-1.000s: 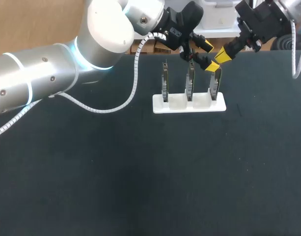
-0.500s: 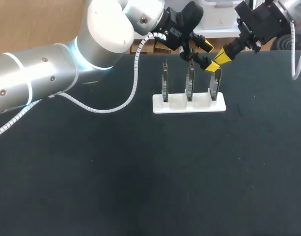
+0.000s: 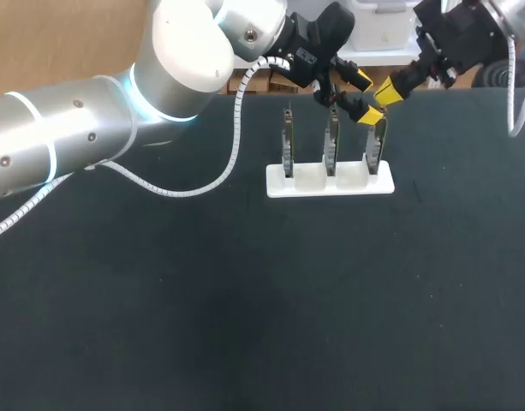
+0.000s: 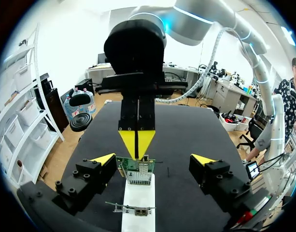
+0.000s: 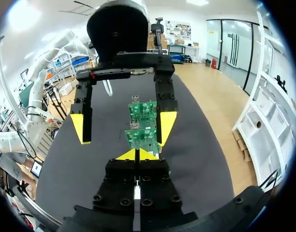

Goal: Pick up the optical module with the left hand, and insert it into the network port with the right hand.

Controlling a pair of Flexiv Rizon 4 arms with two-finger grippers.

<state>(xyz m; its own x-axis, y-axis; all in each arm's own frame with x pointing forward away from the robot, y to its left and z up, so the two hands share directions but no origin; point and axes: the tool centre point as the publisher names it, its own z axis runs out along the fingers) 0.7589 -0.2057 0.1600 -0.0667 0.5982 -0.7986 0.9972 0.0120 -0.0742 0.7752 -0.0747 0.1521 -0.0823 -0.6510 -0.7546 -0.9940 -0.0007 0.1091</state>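
Three upright circuit boards (image 3: 331, 147) stood in a white holder (image 3: 318, 187) at the table's (image 3: 245, 300) 12 o'clock. Jaws apart, the left gripper (image 3: 365, 97) straddled the right-hand board's top, keeping still. At its 1 o'clock the right gripper (image 3: 387, 90) drew up and away, tips pressed together, seemingly on nothing. The optical module couldn't be told from the boards, and neither gripper held it.
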